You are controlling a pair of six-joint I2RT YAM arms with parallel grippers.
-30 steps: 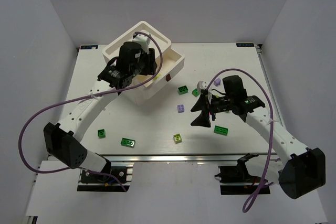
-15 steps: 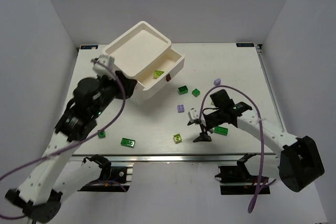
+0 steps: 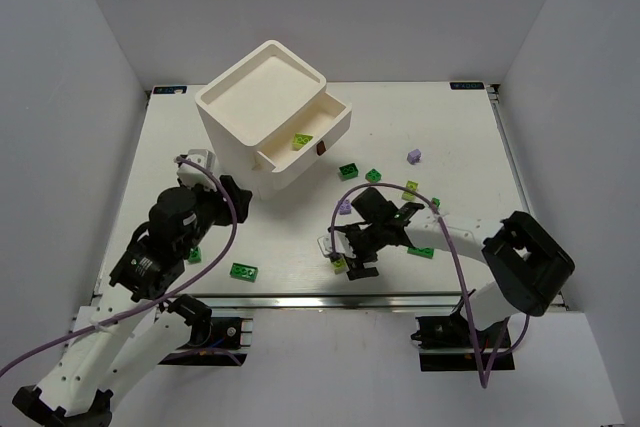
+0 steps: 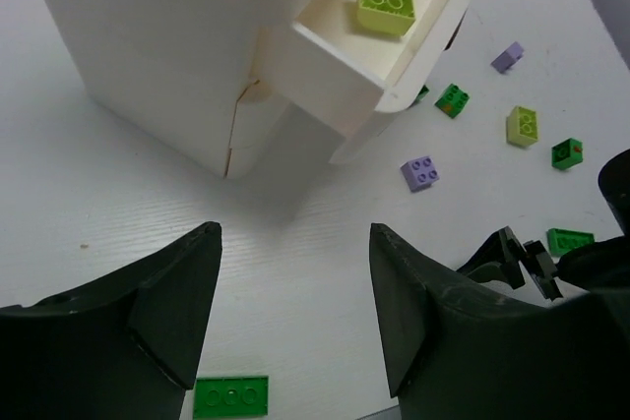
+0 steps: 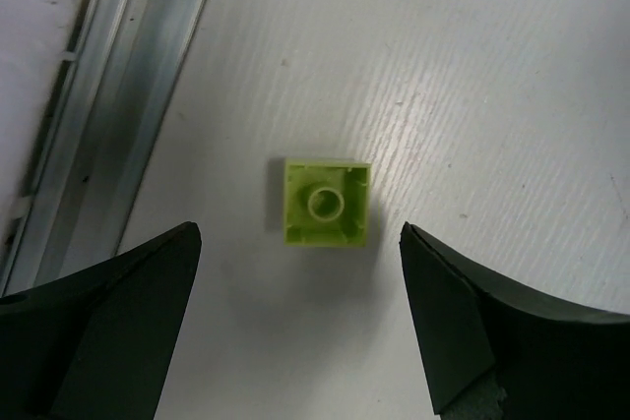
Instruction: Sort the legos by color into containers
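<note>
Right gripper (image 5: 298, 233) over the table (image 3: 480, 147), jaws spread wide, nothing in them. And there it is: the yellow-green brick (image 5: 327, 202), at 12 o'clock from my fingertips, a shade toward 1, inside the gap and touching neither finger.

It's a square one, so no long axis to speak of. Its flat sides run close to parallel with my fingers, only a whisker twisted. Hollow side up, centre tube showing, so I take it the studs point down at the table.

From above, it lies near the table's front edge, and my right arm is plainly the nearer. My left gripper (image 4: 295, 238) is well apart, out at 9 o'clock, jaws open and empty too, facing the white cabinet (image 4: 148, 36) at its 11 o'clock. The open drawer (image 4: 345, 51) there already holds a brick of the same colour (image 4: 386, 5).

My call: straight down, a nudge toward 1, then close across the flat sides.
</note>
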